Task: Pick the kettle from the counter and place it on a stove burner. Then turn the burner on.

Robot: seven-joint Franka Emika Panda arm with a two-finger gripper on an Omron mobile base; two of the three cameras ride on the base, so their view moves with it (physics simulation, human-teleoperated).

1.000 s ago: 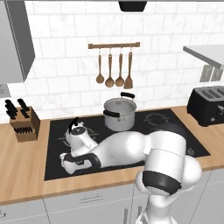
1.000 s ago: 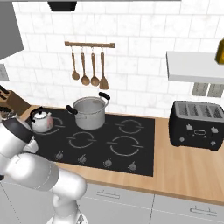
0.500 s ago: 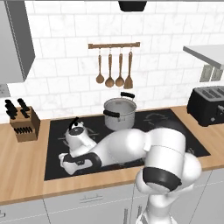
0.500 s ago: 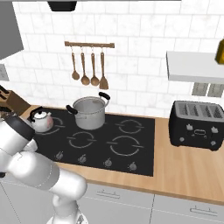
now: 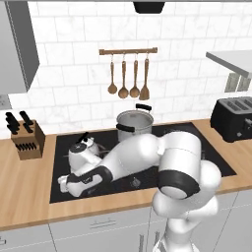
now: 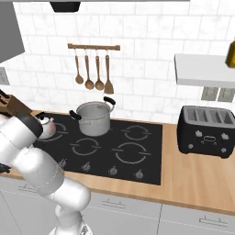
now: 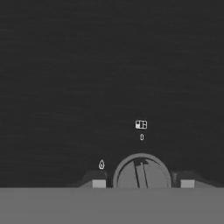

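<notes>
On the cooktop [image 7: 109,65], jaws [image 7: 143,183] spread astride a knob [image 7: 141,173]; tiny markings unreadable.

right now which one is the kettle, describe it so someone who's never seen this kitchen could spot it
Find the black glass cooktop set into the wooden counter, and go to its left end, near the knife block. The kettle stands there on the glass: small, squat, rounded and white, with a black arched handle and short spout. The neighbouring steel pot is bigger, cylindrical, with side handles.
</notes>
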